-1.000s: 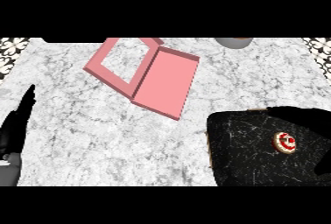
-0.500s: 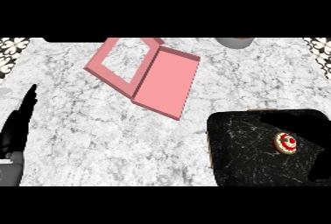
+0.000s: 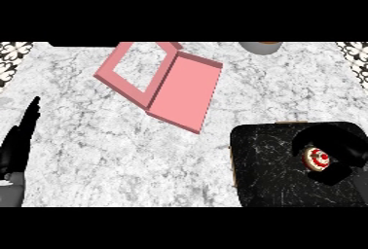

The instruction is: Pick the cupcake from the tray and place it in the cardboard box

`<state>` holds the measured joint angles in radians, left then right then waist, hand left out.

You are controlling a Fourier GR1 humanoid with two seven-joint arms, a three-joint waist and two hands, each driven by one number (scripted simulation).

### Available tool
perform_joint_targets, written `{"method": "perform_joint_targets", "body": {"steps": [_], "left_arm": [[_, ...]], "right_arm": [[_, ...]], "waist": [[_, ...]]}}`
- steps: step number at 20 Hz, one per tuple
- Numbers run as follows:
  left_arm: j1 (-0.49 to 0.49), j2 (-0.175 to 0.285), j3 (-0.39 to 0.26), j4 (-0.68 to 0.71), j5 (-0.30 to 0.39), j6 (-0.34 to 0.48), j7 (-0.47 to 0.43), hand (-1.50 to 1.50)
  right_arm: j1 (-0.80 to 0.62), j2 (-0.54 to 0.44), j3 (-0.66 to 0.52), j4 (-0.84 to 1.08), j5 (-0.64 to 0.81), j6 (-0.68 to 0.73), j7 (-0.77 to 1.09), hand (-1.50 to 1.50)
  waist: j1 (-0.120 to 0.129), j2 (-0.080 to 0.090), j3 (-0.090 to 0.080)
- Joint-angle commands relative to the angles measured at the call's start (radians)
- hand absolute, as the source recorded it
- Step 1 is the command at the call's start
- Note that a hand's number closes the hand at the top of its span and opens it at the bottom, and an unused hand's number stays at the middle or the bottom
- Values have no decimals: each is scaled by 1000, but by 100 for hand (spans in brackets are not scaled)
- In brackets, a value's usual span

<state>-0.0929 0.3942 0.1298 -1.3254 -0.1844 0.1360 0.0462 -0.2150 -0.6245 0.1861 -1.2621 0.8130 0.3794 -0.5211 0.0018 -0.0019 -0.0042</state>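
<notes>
The left hand [image 3: 17, 146] is matte black and narrow, with slim fingers [image 3: 31, 108] that taper to a point. At the wrist it joins a smooth, plain grey forearm [image 3: 10, 195]. The right hand [image 3: 332, 133] is the same flat black, a broad, rounded shape.

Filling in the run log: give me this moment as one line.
stage: pick | right hand: over cupcake on tray, grip unclear | left hand: resting open, left edge | cardboard box: open, no cupcake
</notes>
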Motion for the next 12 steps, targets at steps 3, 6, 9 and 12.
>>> {"method": "perform_joint_targets", "body": {"steps": [3,6,9,12], "left_arm": [[-51,5,22,23,-9,-16,27,0],[34,-1,2,-105,-12,-25,72,0],[-3,-42,-27,-47,-37,0,12,0],[-36,-9,-19,-41,-27,-35,23,0]], "right_arm": [[-32,29,-53,100,70,-172,-88,150],[-94,87,-75,149,100,-261,-44,150],[-357,109,-106,350,98,-189,-22,150],[-504,139,-135,521,120,-244,-17,150]], "waist": [[0,4,5],[13,3,5],[39,12,6],[61,19,7]]}}
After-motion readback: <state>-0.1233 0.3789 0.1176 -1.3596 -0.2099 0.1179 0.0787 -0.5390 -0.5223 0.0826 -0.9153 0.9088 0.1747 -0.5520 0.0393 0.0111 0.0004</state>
